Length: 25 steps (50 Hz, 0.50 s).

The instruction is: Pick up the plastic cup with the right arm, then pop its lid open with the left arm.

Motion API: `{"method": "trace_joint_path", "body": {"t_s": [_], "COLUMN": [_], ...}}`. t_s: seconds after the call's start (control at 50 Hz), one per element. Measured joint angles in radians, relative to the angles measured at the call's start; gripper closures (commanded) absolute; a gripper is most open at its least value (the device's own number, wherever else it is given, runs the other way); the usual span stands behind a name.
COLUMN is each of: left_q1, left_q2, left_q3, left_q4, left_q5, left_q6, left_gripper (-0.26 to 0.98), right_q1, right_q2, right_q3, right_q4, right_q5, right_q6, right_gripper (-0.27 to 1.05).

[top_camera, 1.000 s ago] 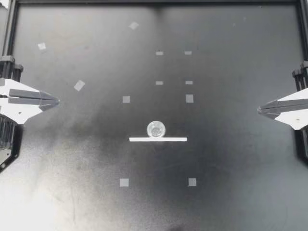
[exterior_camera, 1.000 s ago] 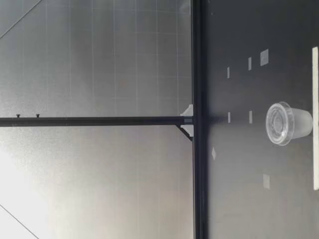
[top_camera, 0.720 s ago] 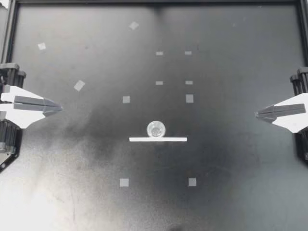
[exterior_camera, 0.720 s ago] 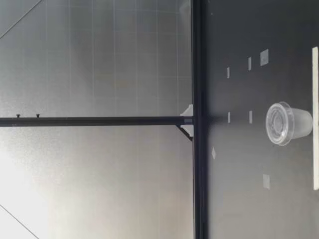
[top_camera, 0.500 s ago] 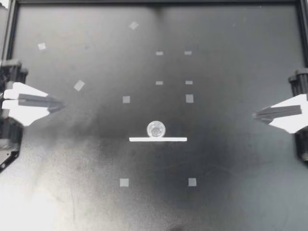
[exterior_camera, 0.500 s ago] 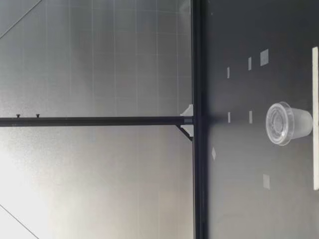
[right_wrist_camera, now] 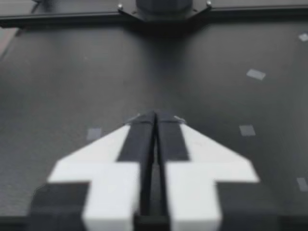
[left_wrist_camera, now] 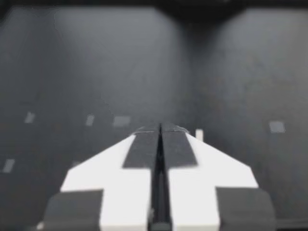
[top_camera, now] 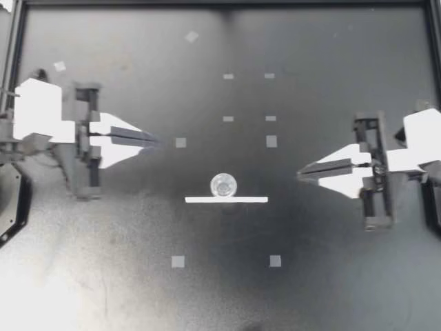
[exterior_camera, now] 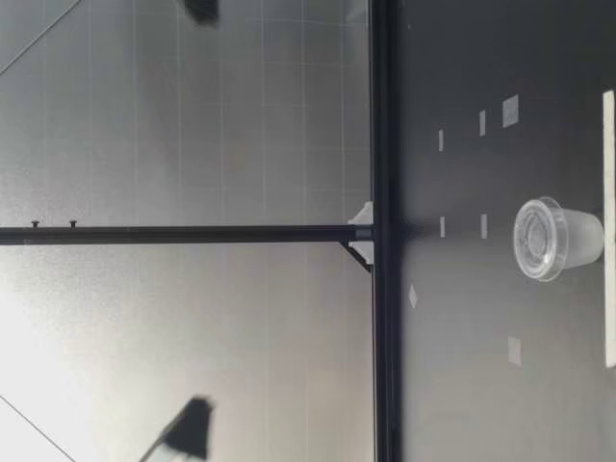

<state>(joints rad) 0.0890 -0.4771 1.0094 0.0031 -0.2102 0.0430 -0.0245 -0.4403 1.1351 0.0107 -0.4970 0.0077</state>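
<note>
A small clear plastic cup (top_camera: pixel 223 184) stands upright near the table's middle, touching a white strip (top_camera: pixel 226 200) that lies flat on its near side. My left gripper (top_camera: pixel 155 141) is shut with nothing in it, and points toward the middle from the cup's far left. My right gripper (top_camera: pixel 300 174) looks shut and empty, level with the cup and well to its right. The low view shows the cup (exterior_camera: pixel 558 239) on the table, with both arms only as dark shapes high above. Pressed-together fingers (left_wrist_camera: pixel 144 149) fill the left wrist view, and closed fingers (right_wrist_camera: pixel 142 139) the right wrist view.
Several small grey tape squares dot the black table, among them one (top_camera: pixel 180 143) just ahead of my left gripper and one (top_camera: pixel 271 141) beyond the cup. A black frame rail (exterior_camera: pixel 381 231) borders the table's far edge.
Both arms have swung inward from the table's sides toward the middle, bringing their wrists into the top view. Dark arm shapes have appeared high in the low view. The cup has not moved.
</note>
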Motion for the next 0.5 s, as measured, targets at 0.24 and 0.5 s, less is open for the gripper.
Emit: {"method": "trace_joint_path", "body": {"t_s": [0.24, 0.5], "left_q1": [0.000, 0.000], "left_q2": [0.210, 0.385], "left_q3": [-0.040, -0.095], "left_q4": [-0.002, 0.000], "left_q5": [-0.106, -0.123], "left_q6": [0.005, -0.002], "left_gripper": [0.75, 0.75], "right_q1": [-0.003, -0.005], "right_q2": [0.170, 0.365], "right_q3": [-0.023, -0.084], "right_q4": [0.011, 0.077], "right_q5": [-0.094, -0.120], "right_q6": [0.000, 0.000], "right_gripper": [0.28, 0.18]}}
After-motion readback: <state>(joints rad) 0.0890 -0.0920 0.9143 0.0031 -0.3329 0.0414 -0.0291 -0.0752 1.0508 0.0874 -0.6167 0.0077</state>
